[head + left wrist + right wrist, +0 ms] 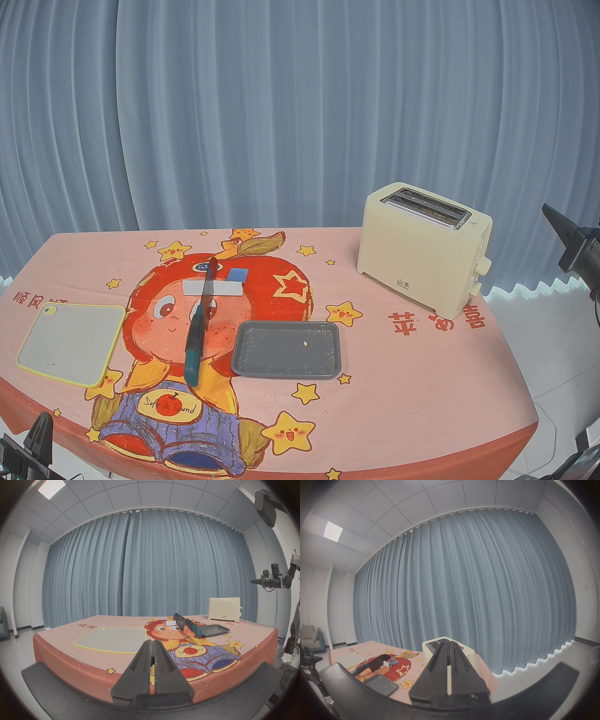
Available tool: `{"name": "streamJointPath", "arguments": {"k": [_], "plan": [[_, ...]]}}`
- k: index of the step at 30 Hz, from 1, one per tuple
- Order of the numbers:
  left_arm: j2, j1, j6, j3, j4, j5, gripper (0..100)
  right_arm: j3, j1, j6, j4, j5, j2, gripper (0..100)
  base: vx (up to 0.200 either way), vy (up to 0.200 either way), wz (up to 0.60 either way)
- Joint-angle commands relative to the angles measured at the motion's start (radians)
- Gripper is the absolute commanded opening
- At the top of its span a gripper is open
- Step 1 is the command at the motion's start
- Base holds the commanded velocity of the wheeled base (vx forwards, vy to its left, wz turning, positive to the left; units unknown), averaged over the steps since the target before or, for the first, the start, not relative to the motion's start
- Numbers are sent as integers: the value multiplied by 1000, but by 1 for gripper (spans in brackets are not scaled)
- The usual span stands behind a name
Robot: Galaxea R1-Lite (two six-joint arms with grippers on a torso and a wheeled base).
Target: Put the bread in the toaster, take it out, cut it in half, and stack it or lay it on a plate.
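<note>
Judging by a tan strip in one slot of the toaster (425, 250), I take the bread to be sitting inside it, though I cannot tell for sure from this angle. The toaster stands at the right of the tabletop (400, 387), toward its far edge.

If so, lifting the slice out is the step in hand, and the right claw (447, 648) is the closer one. It hangs off the right edge of the tabletop, beside and a little above the toaster, pinched closed to a thin slit with nothing in it. I would open it first and line its fingers up with the long run of the slot. Then I would come straight down and pinch only the top edge of the slice, gently, since toast crushes and tears. I would draw it up vertically so it does not drag on the slot's wire guides.

The left claw (152, 645) is closed too and empty, low before the near left edge, facing the cutting board (72, 342).

The grey tray (275, 359) serving as the plate holds one pale crumb (304, 343) and fine specks. The knife (199, 325) lies just to its left, blade propped on a white block (228, 288).
</note>
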State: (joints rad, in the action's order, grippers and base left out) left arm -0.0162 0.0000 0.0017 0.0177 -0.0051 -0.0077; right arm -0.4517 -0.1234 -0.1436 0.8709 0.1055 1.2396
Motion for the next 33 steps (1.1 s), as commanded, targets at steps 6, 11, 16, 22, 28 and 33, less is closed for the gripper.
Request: {"name": "streamJointPath", "arguments": {"k": [6, 11, 16, 22, 28, 33], "plan": [[16, 0, 0, -18, 1, 0, 0, 1, -2, 1, 0, 0, 1, 0, 0, 0, 0], [16, 0, 0, -18, -1, 0, 0, 1, -2, 1, 0, 0, 1, 0, 0, 0, 0], [16, 0, 0, -18, 1, 0, 0, 2, -2, 7, 0, 0, 1, 0, 0, 0, 0], [16, 0, 0, -18, 1, 0, 0, 2, -2, 7, 0, 0, 1, 0, 0, 0, 0], [16, 0, 0, -18, -1, 0, 0, 2, -2, 9, 0, 0, 0, 0, 0, 0, 0], [16, 0, 0, -18, -1, 0, 0, 2, -2, 9, 0, 0, 0, 0, 0, 0, 0]]}}
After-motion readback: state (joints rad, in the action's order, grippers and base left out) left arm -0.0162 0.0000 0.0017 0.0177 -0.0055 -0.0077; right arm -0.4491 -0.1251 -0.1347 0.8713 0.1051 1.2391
